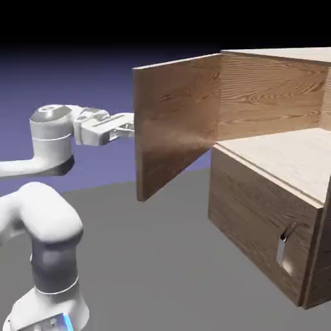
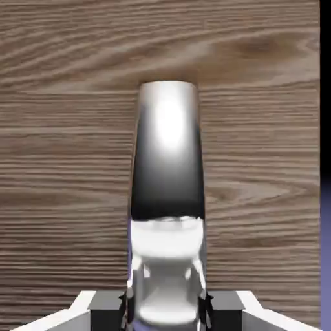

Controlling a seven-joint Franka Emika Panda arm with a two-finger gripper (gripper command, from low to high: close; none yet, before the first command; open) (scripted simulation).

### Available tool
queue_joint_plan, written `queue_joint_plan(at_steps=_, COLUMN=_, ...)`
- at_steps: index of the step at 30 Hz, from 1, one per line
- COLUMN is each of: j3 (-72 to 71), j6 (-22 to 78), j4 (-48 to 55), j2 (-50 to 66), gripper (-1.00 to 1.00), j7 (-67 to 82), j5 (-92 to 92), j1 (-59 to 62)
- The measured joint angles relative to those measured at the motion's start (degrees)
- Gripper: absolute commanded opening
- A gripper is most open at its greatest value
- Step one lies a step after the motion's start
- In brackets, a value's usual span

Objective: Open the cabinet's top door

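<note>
Gripper (image 2: 167,311) level at the open top door's (image 1: 174,123) handle (image 2: 168,155)

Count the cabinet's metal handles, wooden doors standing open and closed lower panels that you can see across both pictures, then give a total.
Metal handles: 2 (one on the upper door, one on the lower panel)
Open wooden doors: 1
Closed lower panels: 1
Total: 4

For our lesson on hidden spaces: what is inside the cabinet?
Bare pale wood shows in the cabinet's upper compartment; the closed lower front hides whatever is behind it.
</note>
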State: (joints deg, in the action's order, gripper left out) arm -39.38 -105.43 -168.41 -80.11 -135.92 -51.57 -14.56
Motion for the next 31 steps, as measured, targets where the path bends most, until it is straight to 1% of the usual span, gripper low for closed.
queue_joint_plan(at_steps=5, j3=-10.38, j6=9.9, j4=8.36, j2=5.23, gripper=-1.0, j7=-0.96, j5=8.89, j1=4.0)
queue_joint_plan(at_steps=14, j3=-25.44, j6=25.93, j4=27.04, j2=11.63, gripper=-1.0, j7=-1.4, j5=19.41, j1=18.52)
queue_joint_plan(at_steps=22, j3=-34.8, j6=37.81, j4=43.65, j2=12.8, gripper=-1.0, j7=0.08, j5=24.48, j1=33.07)
queue_joint_plan(at_steps=31, j3=-41.94, j6=50.06, j4=62.36, j2=11.08, gripper=-1.0, j7=3.45, j5=27.59, j1=48.96)
